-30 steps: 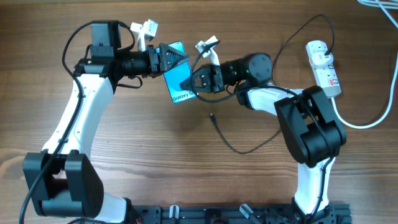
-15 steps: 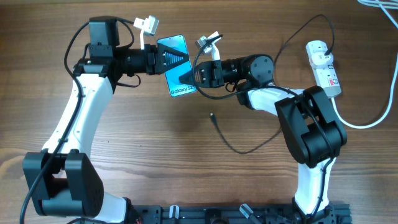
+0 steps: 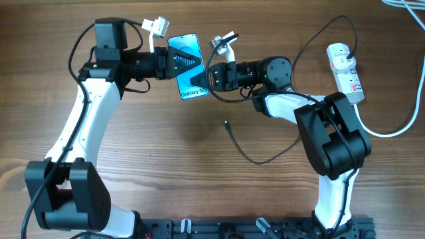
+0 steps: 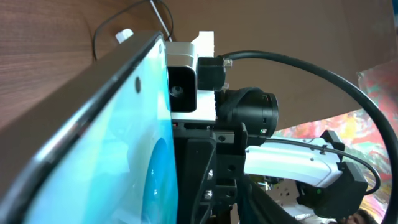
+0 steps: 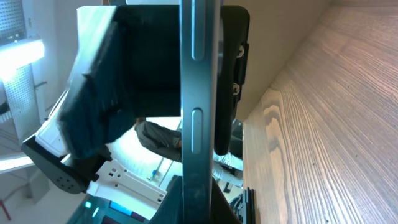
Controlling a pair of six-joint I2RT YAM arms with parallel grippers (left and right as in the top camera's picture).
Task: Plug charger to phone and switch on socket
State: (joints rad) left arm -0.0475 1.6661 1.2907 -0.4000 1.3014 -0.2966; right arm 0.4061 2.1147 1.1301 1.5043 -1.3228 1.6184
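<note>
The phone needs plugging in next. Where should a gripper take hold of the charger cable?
Probably just behind the charger's small plug tip, coming straight down with the jaws across the cable: that end lies flat on the wooden table, out in the open.

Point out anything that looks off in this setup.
The phone is held tilted in the air between the left hand and right hand, while the charger's plug tip lies loose on the table, apart from it. Nothing looks damaged.
</note>
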